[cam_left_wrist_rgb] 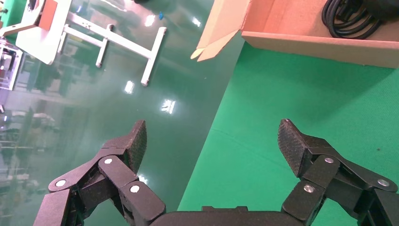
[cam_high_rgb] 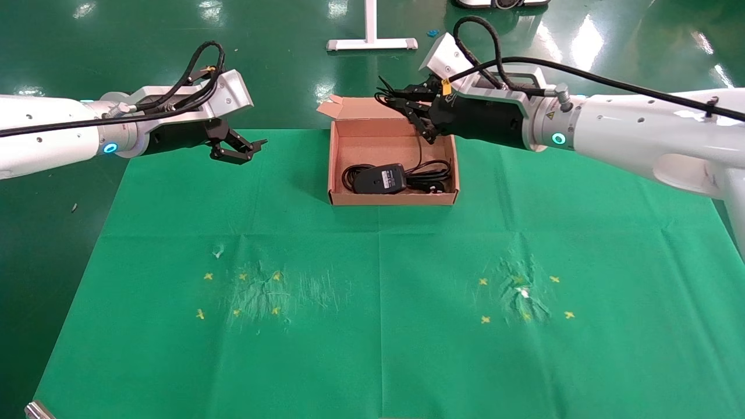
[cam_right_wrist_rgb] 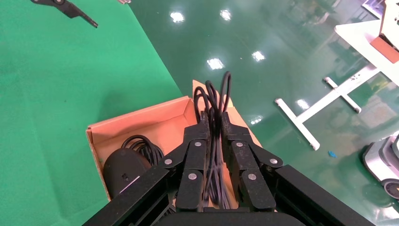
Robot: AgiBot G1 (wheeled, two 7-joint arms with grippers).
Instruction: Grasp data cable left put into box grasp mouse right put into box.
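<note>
white arms (cam_high_rgb: 640, 125), black grippers, external black cables.

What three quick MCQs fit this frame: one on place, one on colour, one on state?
1. Where is the mouse?
A. On the cloth
B. In the box
C. In the left gripper

2. What colour is the cloth?
A. Green
B. Blue
C. White

3. What state is the right gripper in?
A. Open
B. Shut, empty
C. Shut on the mouse's wire

Key:
1 B: it lies inside the box walls, label up.
2 A: the cloth is green all over.
3 C: the jaws pinch thin black loops above the box. The left gripper is open and empty, off to the box's left.
</note>
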